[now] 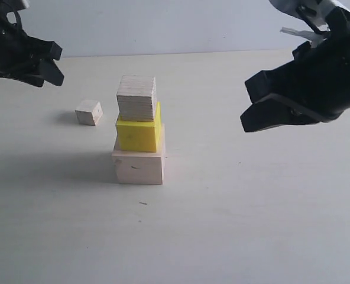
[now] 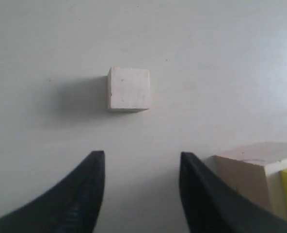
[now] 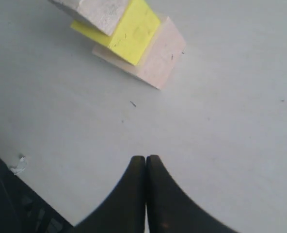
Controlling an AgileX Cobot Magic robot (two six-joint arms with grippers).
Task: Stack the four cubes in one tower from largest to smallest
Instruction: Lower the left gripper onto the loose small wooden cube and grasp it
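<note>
A tower stands mid-table: a large pale wood cube (image 1: 138, 167) at the base, a yellow cube (image 1: 138, 134) on it, a medium wood cube (image 1: 136, 97) on top. The small wood cube (image 1: 88, 112) (image 2: 128, 89) lies alone to the tower's left. My left gripper (image 1: 52, 64) (image 2: 141, 160) hovers open and empty at the upper left, the small cube some way beyond its fingertips. My right gripper (image 1: 246, 106) (image 3: 146, 159) hangs shut and empty to the right of the tower. In the right wrist view the large cube (image 3: 155, 56) and the yellow cube (image 3: 134, 31) show.
The pale tabletop (image 1: 252, 207) runs back to a light wall (image 1: 175, 23). A small dark speck (image 1: 142, 203) lies in front of the tower. In the left wrist view the tower's large base cube (image 2: 247, 172) sits close beside one finger.
</note>
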